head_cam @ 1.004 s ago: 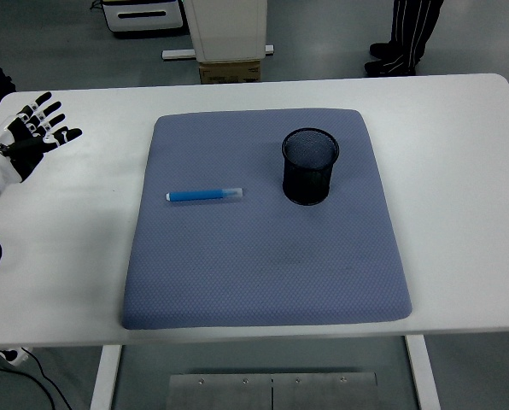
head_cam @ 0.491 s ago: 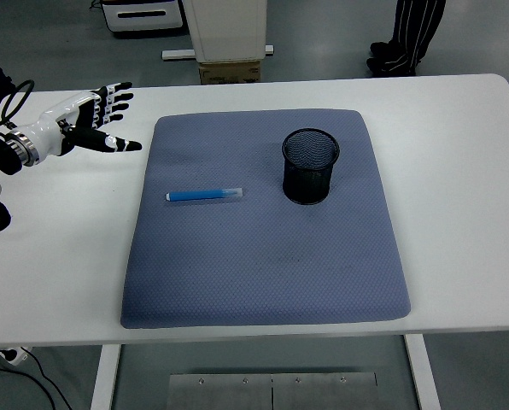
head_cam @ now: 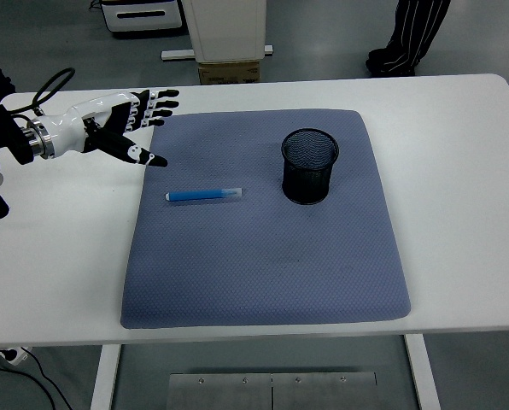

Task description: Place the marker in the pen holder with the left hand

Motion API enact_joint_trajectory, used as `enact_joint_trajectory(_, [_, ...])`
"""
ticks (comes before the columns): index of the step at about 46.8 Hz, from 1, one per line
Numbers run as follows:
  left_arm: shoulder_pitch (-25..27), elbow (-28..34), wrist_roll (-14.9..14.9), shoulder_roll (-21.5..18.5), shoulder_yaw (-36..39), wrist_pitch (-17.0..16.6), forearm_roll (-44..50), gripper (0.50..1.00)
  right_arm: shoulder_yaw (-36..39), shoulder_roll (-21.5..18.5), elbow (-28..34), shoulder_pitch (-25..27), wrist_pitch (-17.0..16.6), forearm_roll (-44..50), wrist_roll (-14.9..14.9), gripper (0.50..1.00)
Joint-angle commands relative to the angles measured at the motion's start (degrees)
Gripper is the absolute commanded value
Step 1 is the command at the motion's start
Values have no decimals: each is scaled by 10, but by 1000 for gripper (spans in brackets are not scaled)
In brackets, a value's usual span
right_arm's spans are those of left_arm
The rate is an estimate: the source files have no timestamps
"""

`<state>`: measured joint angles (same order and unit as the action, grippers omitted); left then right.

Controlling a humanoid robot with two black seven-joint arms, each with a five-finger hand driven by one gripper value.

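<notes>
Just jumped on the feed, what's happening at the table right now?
The left hand, fingers spread and holding nothing, is over the grey mat's left edge, up-left of the blue marker. The marker lies flat on the mat, not yet picked up. The black mesh pen holder stands upright to its right.

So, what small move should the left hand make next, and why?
Probably reach right and toward the near edge, lowering onto the marker. The left hand is open and holds nothing at the mat's far-left corner, while the marker lies flat on the mat, left of the pen holder.
</notes>
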<state>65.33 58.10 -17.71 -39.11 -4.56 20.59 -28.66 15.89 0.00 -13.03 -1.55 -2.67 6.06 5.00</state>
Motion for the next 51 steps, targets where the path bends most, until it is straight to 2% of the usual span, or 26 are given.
enact_joint_trajectory(1, [3, -2, 0, 5, 0, 0, -8, 1000, 0, 0, 0, 0, 0, 0, 0, 1000])
enact_joint_trajectory(9, [19, -2, 7, 3, 0, 4, -8, 1000, 0, 0, 0, 1, -1, 0, 0, 1000])
enact_joint_trajectory(17, [20, -2, 8, -3, -1, 7, 99, 1000, 0, 0, -1, 0, 0, 0, 0, 1000])
enact_joint_trajectory(18, [18, -2, 7, -3, 0, 16, 132, 1000, 0, 0, 0, 1, 0, 0, 0, 1000])
enact_joint_trajectory(24, [17, -4, 6, 0, 0, 18, 133, 1000, 0, 0, -1, 0, 0, 0, 0, 1000])
enact_joint_trajectory(29, [20, -4, 8, 7, 28, 7, 78, 1000, 0, 0, 0, 0, 0, 0, -1, 1000])
enact_joint_trajectory(37, [21, -4, 8, 26, 76, -55, -58, 1000, 0, 0, 0, 1, -1, 0, 0, 1000])
enact_joint_trajectory(51, [45, -4, 8, 36, 103, -62, -133, 1000, 0, 0, 0, 0, 0, 0, 0, 1000])
